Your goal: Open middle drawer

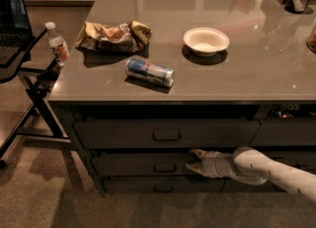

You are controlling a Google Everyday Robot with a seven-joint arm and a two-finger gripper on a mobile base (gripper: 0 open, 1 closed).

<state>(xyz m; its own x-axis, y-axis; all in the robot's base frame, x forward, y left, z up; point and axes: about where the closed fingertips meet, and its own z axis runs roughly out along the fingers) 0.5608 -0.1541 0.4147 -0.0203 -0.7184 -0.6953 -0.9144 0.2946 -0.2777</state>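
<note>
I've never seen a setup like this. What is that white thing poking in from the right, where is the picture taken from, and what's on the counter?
The white thing is a robot's arm, ending in a two-finger gripper. There is one camera, looking down at the counter and the drawers below it; where it is mounted is not on record. The gripper is at the front of the middle drawer, just right of its small pull, with its fingers apart and holding nothing. The drawer looks shut. On the counter lie a crumpled snack bag, a can on its side and a white bowl. A water bottle stands on a side stand at the left.
</note>
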